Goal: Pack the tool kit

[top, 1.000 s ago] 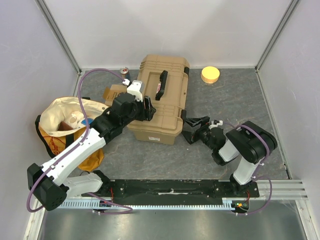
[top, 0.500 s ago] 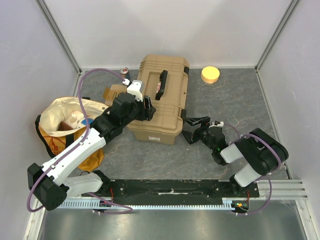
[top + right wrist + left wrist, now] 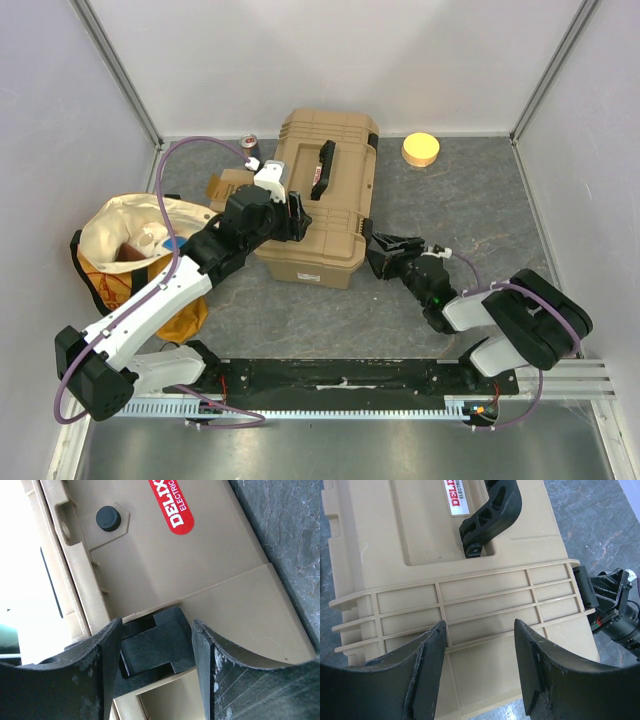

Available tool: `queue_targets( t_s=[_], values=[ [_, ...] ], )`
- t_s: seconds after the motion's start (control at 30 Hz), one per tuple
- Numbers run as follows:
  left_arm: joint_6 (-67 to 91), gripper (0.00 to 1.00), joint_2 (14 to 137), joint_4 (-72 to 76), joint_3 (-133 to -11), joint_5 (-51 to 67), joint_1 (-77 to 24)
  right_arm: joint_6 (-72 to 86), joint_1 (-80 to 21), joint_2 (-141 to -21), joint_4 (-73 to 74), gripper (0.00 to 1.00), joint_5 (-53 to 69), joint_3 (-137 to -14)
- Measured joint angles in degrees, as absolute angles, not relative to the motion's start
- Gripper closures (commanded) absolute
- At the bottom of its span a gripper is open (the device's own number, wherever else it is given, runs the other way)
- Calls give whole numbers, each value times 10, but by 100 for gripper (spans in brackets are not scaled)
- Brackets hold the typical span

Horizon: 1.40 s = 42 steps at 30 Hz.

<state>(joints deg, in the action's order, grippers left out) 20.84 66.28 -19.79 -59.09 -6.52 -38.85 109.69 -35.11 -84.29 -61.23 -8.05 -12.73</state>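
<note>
Top camera: saw a large tan plastic toolbox (image 3: pixel 345 200) lying shut near the middle of the grey mottled table (image 3: pixel 470 210), with a black carry handle (image 3: pixel 323 168) along its lid. Could not see anything of its contents. Found the left gripper (image 3: pixel 300 218) at the near-left edge of the lid and the right gripper (image 3: pixel 383 247) at the right side. Noted a cream-yellow cloth bag (image 3: pixel 115 225) gaping open well left of the toolbox, partly under the left arm. Made out a brown-red lump and something blue inside, neither identifiable. Saw a small cardboard box (image 3: pixel 225 187) just beside the toolbox's left side, contents not visible. Saw a small dark can (image 3: pixel 250 148) behind that, and a round yellow disc (image 3: pixel 421 150) apart on the right.

Left wrist camera: looked down on the ribbed rim of the lid. Saw the fingers (image 3: pixel 427 670) standing apart over it, gripping nothing.

Right wrist camera: saw both fingers at the two sides of a black latch (image 3: pixel 155 645) on the toolbox wall, opening. Read a red oval label (image 3: pixel 180 507) with white letters above.
</note>
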Motion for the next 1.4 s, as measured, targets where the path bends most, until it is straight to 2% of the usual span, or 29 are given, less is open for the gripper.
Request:
queue_targets(
  t_s=[0.1, 0.23, 0.43, 0.67, 0.77, 1.13, 1.4],
  values=[
    [209, 38, 663, -198, -591, -65, -389, 1097, -355, -839, -610, 22, -88, -127],
    [209, 38, 663, -199, -591, -65, -389, 1089, -360, -825, -608, 11, -98, -128],
    [210, 39, 664, -201, -593, -66, -389, 1080, -373, -826, -617, 9, -124, -128],
    [210, 39, 666, -204, -595, -70, -389, 1106, -383, -882, -651, 6, -142, -153],
    [209, 39, 667, -207, -597, -80, -389, 1107, -392, -886, -651, 8, -150, -158],
    [209, 39, 667, -211, -597, -106, -387, 1086, -402, -878, -632, 25, -154, -166],
    [209, 39, 667, -211, -597, -106, -387, 1047, -402, -832, -578, 28, -164, -166]
  ],
)
